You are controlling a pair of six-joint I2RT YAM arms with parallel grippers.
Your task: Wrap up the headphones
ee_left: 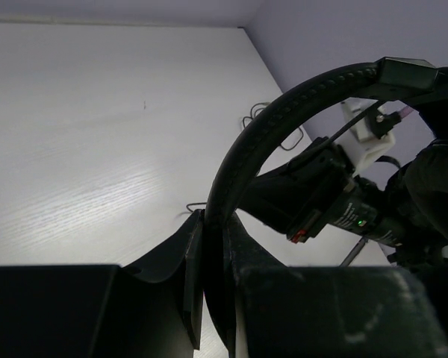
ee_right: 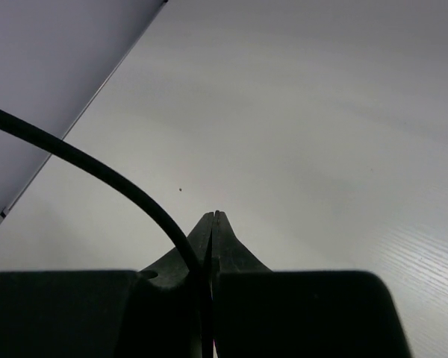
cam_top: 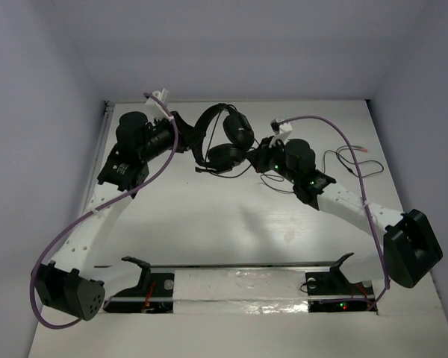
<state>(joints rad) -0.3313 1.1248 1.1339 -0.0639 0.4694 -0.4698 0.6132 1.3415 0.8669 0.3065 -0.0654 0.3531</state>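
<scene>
The left gripper [ee_left: 213, 224] pinches the headband [ee_left: 269, 123] of the headphones [cam_top: 225, 142], upper centre of the top view, likely to steady them. Just right of the earcups [cam_top: 225, 156], the right gripper [ee_right: 213, 220] is pressed together on the thin cable [ee_right: 97, 168], probably to lead it around. The slack lies toward the right edge.

The cable [ee_right: 97, 168] runs off the right wrist view's left edge, its far end unseen.

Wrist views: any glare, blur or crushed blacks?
Left wrist: soft glare sheen on the white table; left tool underexposed, black padded headband in focus. Right wrist: thin black cable soft-edged, right tool near-black.
</scene>
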